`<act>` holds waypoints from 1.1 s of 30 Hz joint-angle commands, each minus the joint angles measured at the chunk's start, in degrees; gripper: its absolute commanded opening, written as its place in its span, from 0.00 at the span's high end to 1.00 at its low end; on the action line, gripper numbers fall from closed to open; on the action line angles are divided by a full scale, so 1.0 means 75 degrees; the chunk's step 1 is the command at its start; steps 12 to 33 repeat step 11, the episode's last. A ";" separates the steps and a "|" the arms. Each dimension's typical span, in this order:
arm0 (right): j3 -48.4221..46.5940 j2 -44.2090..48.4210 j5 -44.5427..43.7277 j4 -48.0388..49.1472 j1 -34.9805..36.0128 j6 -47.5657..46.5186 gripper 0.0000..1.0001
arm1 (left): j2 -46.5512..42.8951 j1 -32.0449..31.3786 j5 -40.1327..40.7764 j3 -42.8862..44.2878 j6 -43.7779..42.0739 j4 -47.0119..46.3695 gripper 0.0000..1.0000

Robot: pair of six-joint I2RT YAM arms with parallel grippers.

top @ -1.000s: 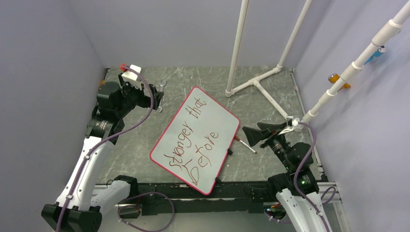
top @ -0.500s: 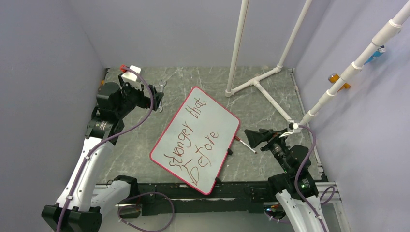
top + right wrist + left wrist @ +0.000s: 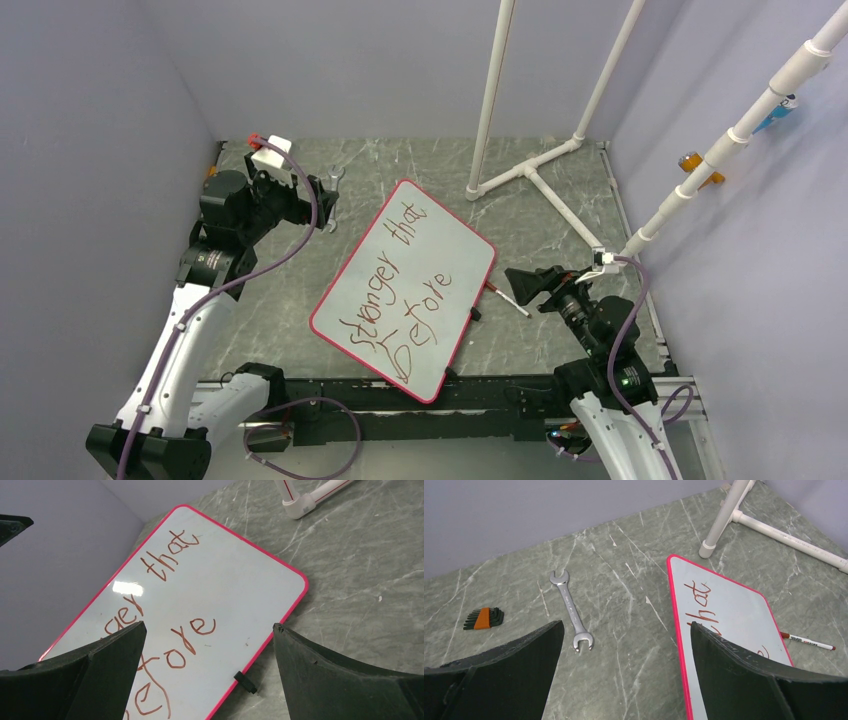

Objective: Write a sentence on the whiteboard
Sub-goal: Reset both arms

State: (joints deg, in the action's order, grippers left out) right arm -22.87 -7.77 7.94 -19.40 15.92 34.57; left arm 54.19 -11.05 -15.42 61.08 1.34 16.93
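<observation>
Judging from the finished sentence (image 3: 378, 295) on the whiteboard (image 3: 457, 245) at the counter's middle, writing looks done; both arms' jaws are spread and empty; next, only retreat.

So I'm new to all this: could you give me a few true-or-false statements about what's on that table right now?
1. The right gripper holds the marker. False: it is open and empty; the marker lies on the table beside the whiteboard.
2. The sentence is in red handwriting. True.
3. A wrench lies on the whiteboard. False: it lies on the table, apart from it.
4. The left gripper is open. True.
</observation>
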 commanded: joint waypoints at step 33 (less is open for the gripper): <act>-0.0809 -0.0183 0.0332 -0.0017 -0.0014 -0.0516 0.00 | -0.0202 0.0043 -0.0162 -0.0042 0.0079 -0.0385 0.01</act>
